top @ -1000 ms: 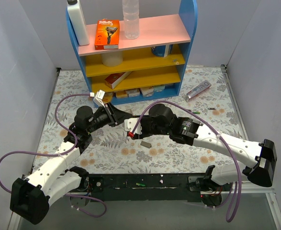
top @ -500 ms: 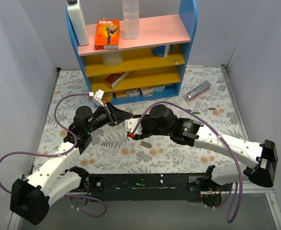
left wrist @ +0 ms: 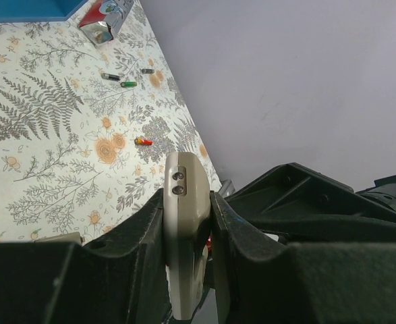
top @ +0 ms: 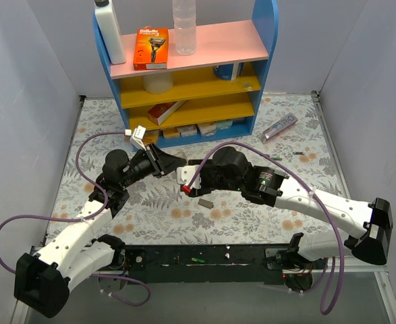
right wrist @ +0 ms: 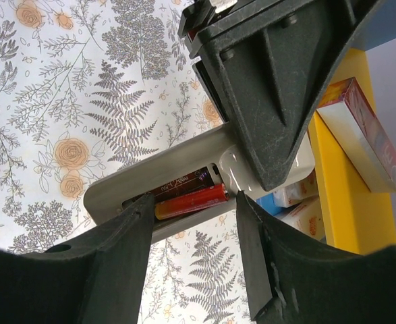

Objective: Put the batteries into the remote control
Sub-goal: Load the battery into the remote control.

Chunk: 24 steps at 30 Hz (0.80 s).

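My left gripper (left wrist: 187,202) is shut on the remote control (left wrist: 183,250) and holds it above the table, grey back up. In the right wrist view the remote (right wrist: 137,175) has its battery bay uncovered. A dark battery (right wrist: 181,183) and a red battery (right wrist: 191,201) lie side by side in the bay. My right gripper (right wrist: 192,206) is open, one finger at each end of the red battery. In the top view both grippers meet at mid-table, left (top: 167,164) and right (top: 187,181). Loose batteries lie on the cloth: dark (left wrist: 110,77), green (left wrist: 128,84), red (left wrist: 143,142).
The small grey cover piece (top: 205,201) lies on the floral cloth just in front of the right gripper. A silver-purple tube (top: 278,127) lies at the back right. A blue shelf unit (top: 184,74) with boxes and bottles stands at the back. Grey walls close both sides.
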### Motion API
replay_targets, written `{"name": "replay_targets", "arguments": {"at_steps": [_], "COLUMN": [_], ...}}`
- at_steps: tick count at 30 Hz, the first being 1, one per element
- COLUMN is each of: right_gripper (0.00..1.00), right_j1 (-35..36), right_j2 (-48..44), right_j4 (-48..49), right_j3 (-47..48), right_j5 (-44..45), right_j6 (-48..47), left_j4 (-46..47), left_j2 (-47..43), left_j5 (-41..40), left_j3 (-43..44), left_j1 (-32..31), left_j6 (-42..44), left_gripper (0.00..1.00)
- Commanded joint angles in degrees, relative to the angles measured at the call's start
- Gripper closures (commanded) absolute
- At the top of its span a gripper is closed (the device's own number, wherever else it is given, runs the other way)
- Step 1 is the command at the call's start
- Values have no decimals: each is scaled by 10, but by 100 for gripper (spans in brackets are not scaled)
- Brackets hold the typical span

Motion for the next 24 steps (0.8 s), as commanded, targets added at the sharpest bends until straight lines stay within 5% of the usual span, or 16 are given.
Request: {"name": "replay_targets", "arguments": {"at_steps": [1,24], "right_gripper": [43,39], "right_j1": [-1,-1], "right_j2": [-17,-14], "right_j4": [37,-14], "right_j3": [9,13], "right_j5": [11,22], "right_j6": [6,8], "left_j4": [13,8], "left_j2": [-17,-22], "left_j5": [16,13], "left_j3": [7,6], "left_j1": [0,2], "left_j6": [-3,0], "left_gripper": [100,100]}}
